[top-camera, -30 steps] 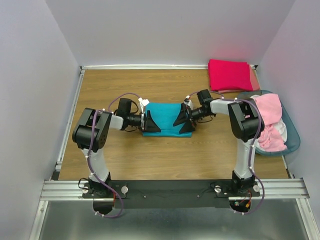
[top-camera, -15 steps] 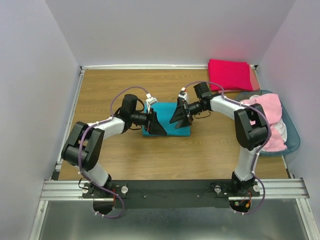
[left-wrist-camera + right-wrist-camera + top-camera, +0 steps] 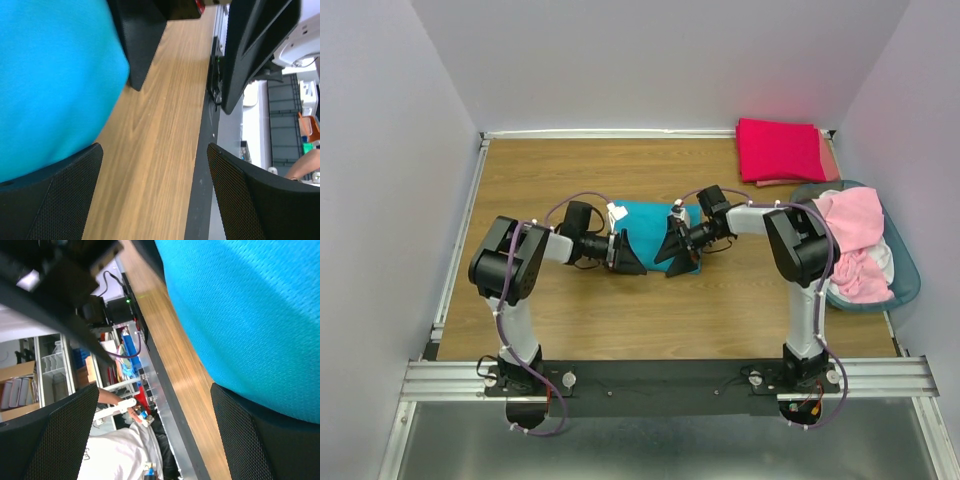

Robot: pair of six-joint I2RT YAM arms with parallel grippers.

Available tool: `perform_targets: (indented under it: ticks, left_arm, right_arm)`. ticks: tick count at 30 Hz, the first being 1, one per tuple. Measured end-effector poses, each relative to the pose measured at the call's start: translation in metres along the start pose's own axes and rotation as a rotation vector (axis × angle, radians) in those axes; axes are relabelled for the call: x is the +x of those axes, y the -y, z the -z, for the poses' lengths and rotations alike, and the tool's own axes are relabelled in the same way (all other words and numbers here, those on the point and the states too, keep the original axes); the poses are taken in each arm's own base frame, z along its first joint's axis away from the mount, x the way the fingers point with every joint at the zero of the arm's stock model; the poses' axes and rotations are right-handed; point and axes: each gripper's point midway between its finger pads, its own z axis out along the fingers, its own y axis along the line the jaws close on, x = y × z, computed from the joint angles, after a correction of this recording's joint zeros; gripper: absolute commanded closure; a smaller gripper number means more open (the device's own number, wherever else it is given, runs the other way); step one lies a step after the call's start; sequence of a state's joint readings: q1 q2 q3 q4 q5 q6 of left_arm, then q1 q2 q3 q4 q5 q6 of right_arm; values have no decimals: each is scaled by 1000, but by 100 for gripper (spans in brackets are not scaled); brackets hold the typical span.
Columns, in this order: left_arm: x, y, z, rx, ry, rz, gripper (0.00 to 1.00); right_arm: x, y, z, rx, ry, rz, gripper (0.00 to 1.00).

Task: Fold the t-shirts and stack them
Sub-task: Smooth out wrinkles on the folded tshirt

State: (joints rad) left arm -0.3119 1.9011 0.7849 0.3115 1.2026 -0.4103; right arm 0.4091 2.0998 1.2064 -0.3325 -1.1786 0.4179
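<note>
A folded teal t-shirt lies on the middle of the wooden table. My left gripper is open at its near left edge. In the left wrist view the teal cloth rests against one finger, and the gripper holds nothing. My right gripper is open at the shirt's near right edge. In the right wrist view the teal cloth meets one finger, and the gripper is empty. A folded crimson-pink shirt lies on a salmon one at the back right.
A blue-tinted plastic basket at the right edge holds light pink shirts. White walls close in the table on the left, back and right. The arms' mounting rail runs along the near edge.
Both grippers have swung from over the teal shirt to its near edge and stand closer together. The shirt now looks narrower and shifted slightly right.
</note>
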Motion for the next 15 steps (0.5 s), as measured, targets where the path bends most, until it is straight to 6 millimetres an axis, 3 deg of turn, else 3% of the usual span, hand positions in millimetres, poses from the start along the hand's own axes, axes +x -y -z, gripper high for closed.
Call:
perform_targets:
  ticks: [6,15]
  left_arm:
    - [-16,-14,25,-1,62,-7,6]
    - [-4,-9,32,-16,51,-80,6]
  right_arm:
    - [-3,7,20,-51,40,16,0]
    - [2,12,31,-23,49,48,0]
